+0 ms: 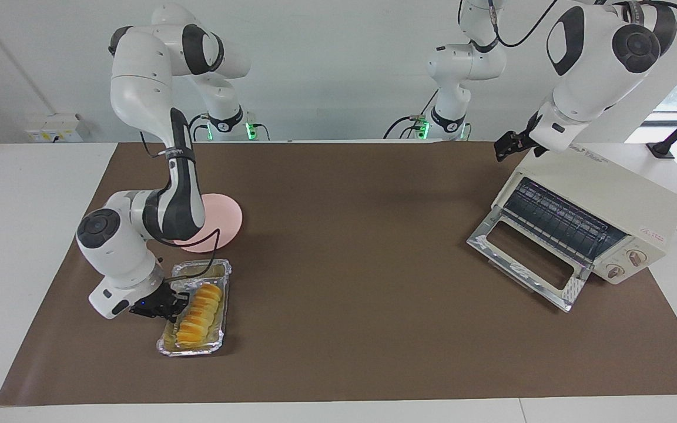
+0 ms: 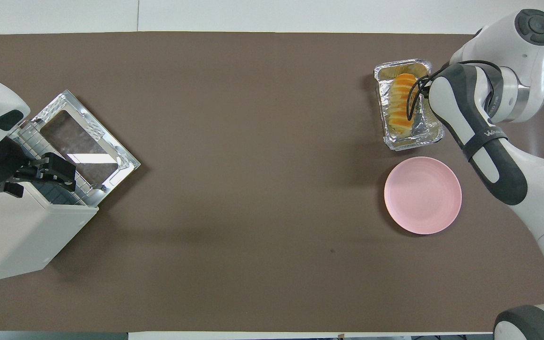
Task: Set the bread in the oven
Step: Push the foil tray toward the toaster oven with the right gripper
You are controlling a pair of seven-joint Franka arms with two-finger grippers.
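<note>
The yellow-orange ridged bread [image 1: 197, 314] lies in a crinkled foil tray [image 1: 197, 351] toward the right arm's end of the table; it also shows in the overhead view [image 2: 402, 106]. My right gripper [image 1: 173, 305] is low at the tray's long rim, shut on the foil, beside the bread; the arm hides it from above. The tray [image 2: 409, 144] sits askew. The cream-white oven [image 1: 609, 188] stands at the left arm's end, its glass door [image 1: 526, 252] dropped open and the rack showing. My left gripper [image 1: 506, 147] waits over the oven.
A round pink plate [image 1: 224, 220] lies just nearer to the robots than the tray, partly covered by the right arm. The brown mat [image 1: 344, 264] spans the table between tray and oven. The oven's cord runs off at the left arm's end.
</note>
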